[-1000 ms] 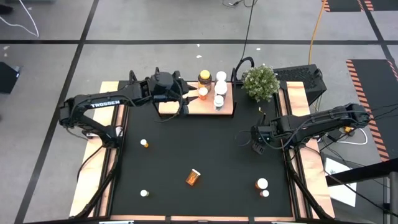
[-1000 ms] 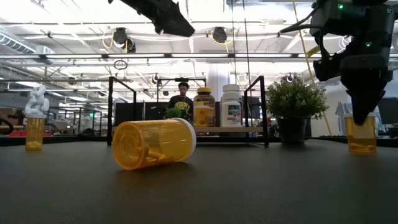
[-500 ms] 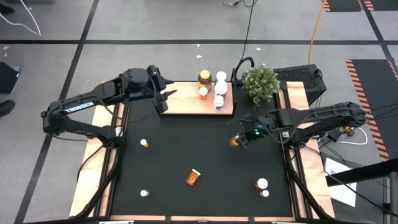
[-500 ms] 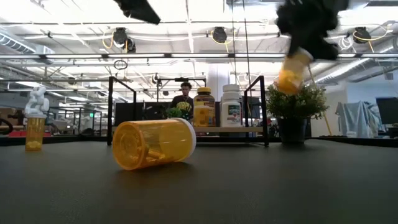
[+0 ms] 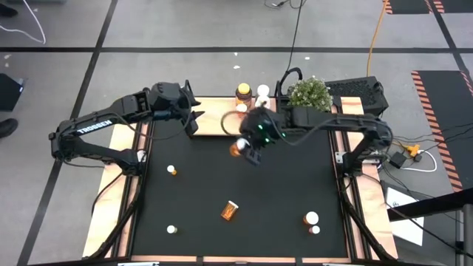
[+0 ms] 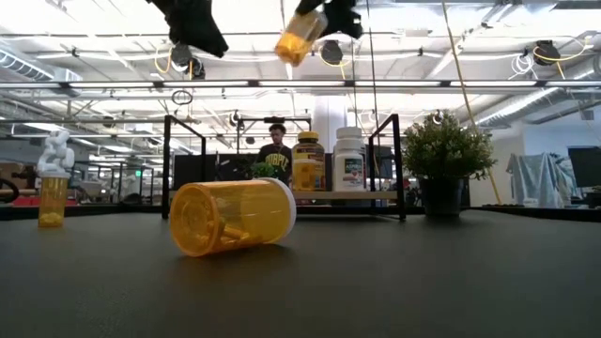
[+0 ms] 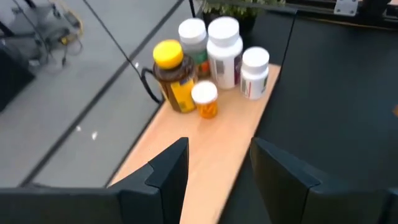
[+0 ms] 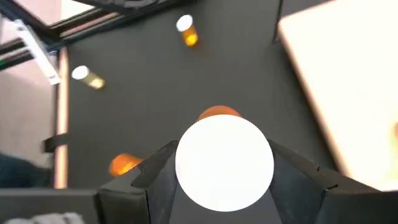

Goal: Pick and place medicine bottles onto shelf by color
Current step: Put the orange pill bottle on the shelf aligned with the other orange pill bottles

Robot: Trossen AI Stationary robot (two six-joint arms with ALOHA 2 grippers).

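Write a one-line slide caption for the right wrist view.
Right gripper carries a white-capped orange bottle over the black mat.

Medicine bottles, eleven in all. On the shelf [image 7: 186,155]: one yellow-lidded amber jar [image 7: 171,78], one small amber bottle [image 7: 206,101] and three white bottles [image 7: 193,37] [image 7: 224,53] [image 7: 254,73]. On the bench [image 5: 222,181]: four upright white-capped bottles [image 5: 171,170] [image 5: 171,229] [image 5: 311,219] [image 5: 315,230] and one amber bottle on its side [image 5: 230,211]. In the air: one carried amber bottle [image 5: 236,148]. Also one shelf, one potted plant [image 5: 309,96], two arms [image 5: 103,127] [image 5: 347,125] and one person [image 6: 275,150] in the room behind
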